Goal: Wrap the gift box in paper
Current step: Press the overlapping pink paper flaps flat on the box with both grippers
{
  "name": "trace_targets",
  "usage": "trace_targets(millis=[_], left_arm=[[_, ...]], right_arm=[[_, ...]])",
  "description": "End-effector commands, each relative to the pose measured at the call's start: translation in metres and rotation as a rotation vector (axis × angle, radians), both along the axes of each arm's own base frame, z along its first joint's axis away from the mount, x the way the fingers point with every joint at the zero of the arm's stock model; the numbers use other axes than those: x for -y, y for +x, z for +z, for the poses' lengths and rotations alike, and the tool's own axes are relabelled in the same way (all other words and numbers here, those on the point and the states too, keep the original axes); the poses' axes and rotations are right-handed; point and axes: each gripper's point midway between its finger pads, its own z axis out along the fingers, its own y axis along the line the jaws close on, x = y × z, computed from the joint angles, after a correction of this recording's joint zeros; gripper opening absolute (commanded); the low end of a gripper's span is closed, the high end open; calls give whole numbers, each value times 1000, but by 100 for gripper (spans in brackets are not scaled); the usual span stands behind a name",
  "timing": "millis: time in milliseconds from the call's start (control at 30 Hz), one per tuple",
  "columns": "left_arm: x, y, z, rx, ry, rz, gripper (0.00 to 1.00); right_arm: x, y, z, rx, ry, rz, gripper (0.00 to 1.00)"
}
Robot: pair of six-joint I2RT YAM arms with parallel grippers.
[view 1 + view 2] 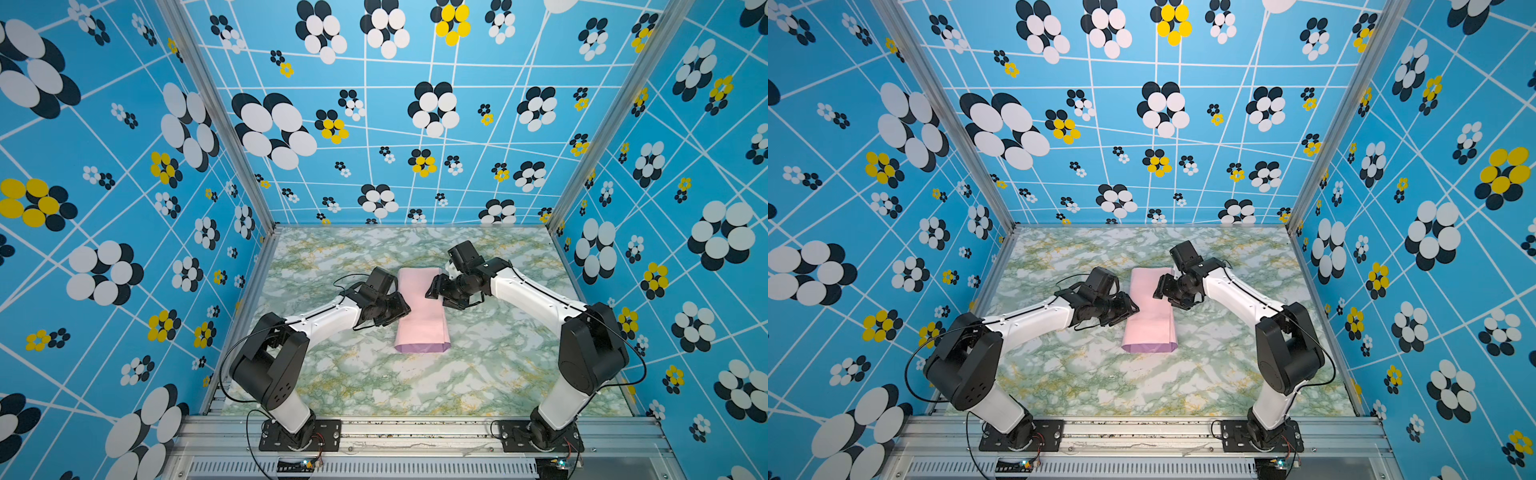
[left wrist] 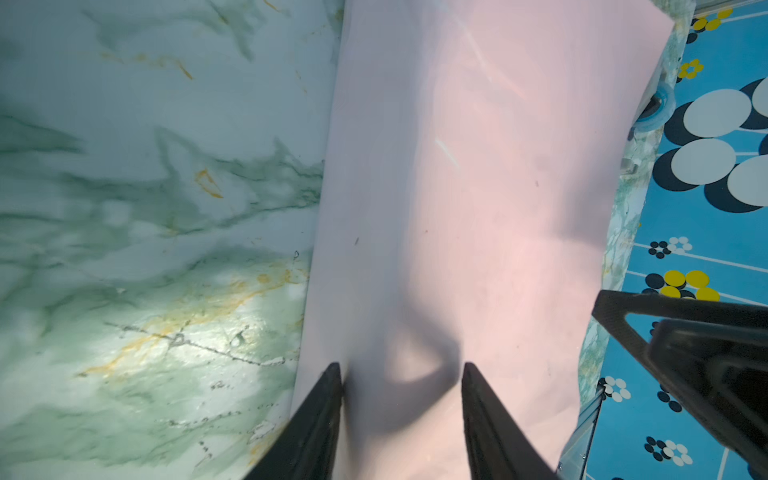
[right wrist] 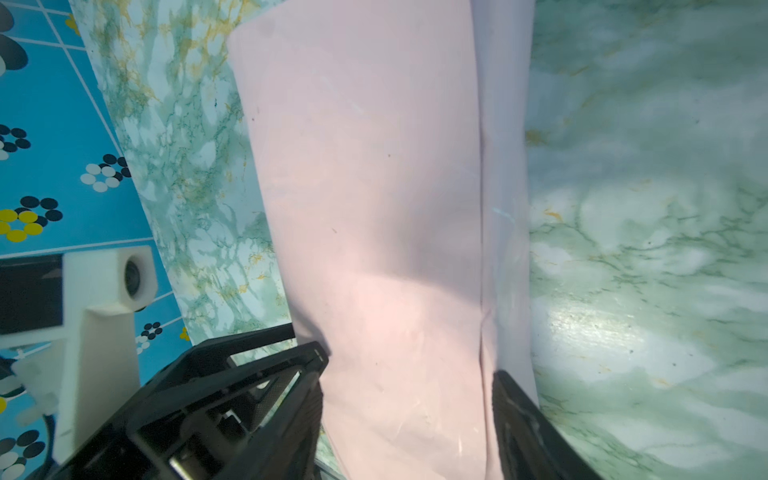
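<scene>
Two grippers flank one workpiece, described here from left to right in a top view.

1. Left of centre, my left gripper (image 1: 402, 309) rests at the left long side of the paper (image 1: 419, 316). In the left wrist view its jaws stand apart, both fingertips (image 2: 336, 376) low over the pink face, with nothing clamped between them. I judge this placement pins the folded flap so it cannot spring back.

2. At the centre of the marbled tabletop (image 1: 332, 374), the paper lies folded into a long band, pink face up, running from mid-frame toward the lower middle. The lilac face (image 1: 422, 347) shows only at its near end. The gift box is not visible; I judge it sits enclosed within the band, since the paper stands raised and not flat.

3. Right of centre and higher in the frame, my right gripper (image 1: 433, 291) reaches over the right long side. In the right wrist view its jaws are spread, straddling the overlap edge (image 3: 482, 208) without gripping it. I judge this position lets me press the seam down along its length.

4. Both ends of the band remain unfolded.
</scene>
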Motion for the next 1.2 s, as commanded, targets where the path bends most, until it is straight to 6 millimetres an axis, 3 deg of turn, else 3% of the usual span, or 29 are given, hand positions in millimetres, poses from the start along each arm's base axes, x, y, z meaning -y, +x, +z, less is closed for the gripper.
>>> trace_targets(millis=[0,200,367,467,533,667,1033,1167], left_arm=[[5,3,5,7,12,-5,49],[5,3,3,5,26,1,49],[1,3,-3,-2,62,1,48],[0,3,-5,-6,71,-2,47],[1,3,-5,-7,72,-6,47],[1,3,-5,-6,72,-5,46],[5,7,-2,1,71,-12,46],[7,10,2,9,79,-24,47]], right_arm=[[11,-12,-21,-54,-90,3,65],[13,-13,-29,-58,-146,19,59],[8,-10,4,14,-93,25,65],[16,-11,26,53,-74,22,69],[28,-11,31,58,-83,13,70],[43,-4,13,18,-111,21,71],[10,13,-24,-56,-70,121,70],[9,10,-34,-75,-86,123,60]])
